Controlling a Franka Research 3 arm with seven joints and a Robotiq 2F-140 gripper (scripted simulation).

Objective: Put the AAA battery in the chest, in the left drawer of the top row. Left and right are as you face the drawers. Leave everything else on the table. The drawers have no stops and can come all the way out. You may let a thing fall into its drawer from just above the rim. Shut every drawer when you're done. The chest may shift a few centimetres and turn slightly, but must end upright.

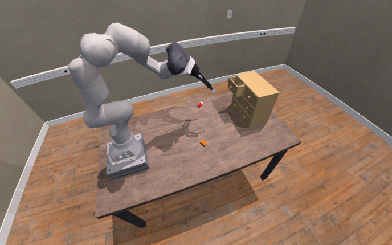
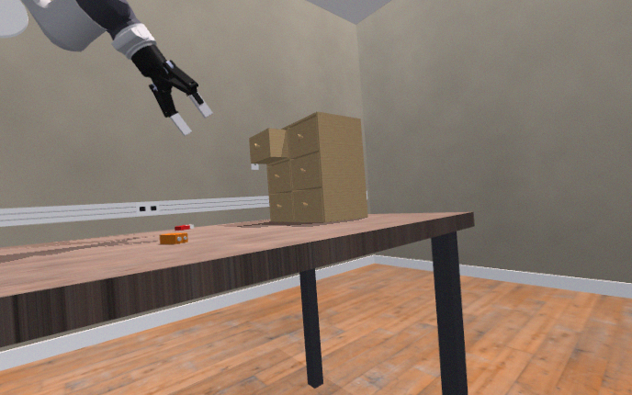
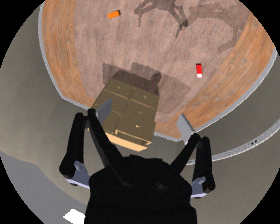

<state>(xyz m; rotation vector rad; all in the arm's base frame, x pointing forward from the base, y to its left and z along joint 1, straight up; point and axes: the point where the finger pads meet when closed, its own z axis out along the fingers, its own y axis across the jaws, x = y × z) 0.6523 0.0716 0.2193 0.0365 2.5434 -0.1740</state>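
Exterior: battery (image 2: 183,227) far below tool (image 2: 192,118).

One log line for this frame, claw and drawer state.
claw: open, empty, in air beside chest | top-left drawer: pulled out | red battery: on table | orange block: on table
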